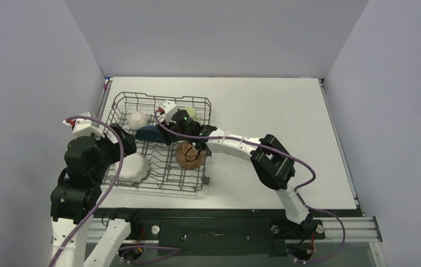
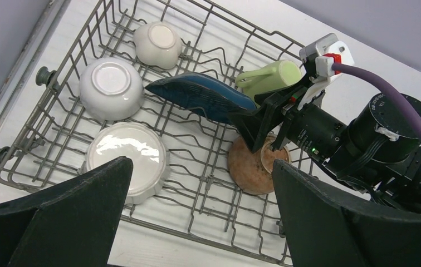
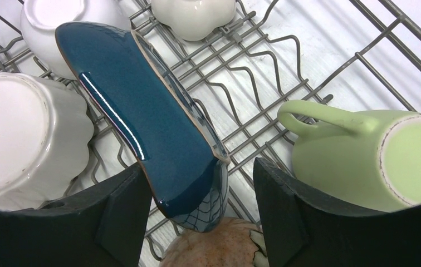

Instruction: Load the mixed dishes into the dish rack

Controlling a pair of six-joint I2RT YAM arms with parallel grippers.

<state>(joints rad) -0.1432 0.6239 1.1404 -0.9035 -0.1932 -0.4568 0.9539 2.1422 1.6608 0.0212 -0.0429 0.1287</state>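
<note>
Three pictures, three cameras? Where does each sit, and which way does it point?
Top external: fixed above and behind the arms, looking down at the table and dish rack; both arms and their bases show.
Left wrist: on the left arm, looking down across the rack; its open jaws fill the bottom corners, the right arm shows at right.
Right wrist: on the right arm, close above the rack; its own jaws flank one end of the dark blue dish.
Both wrist views share that dish and the light green mug.
</note>
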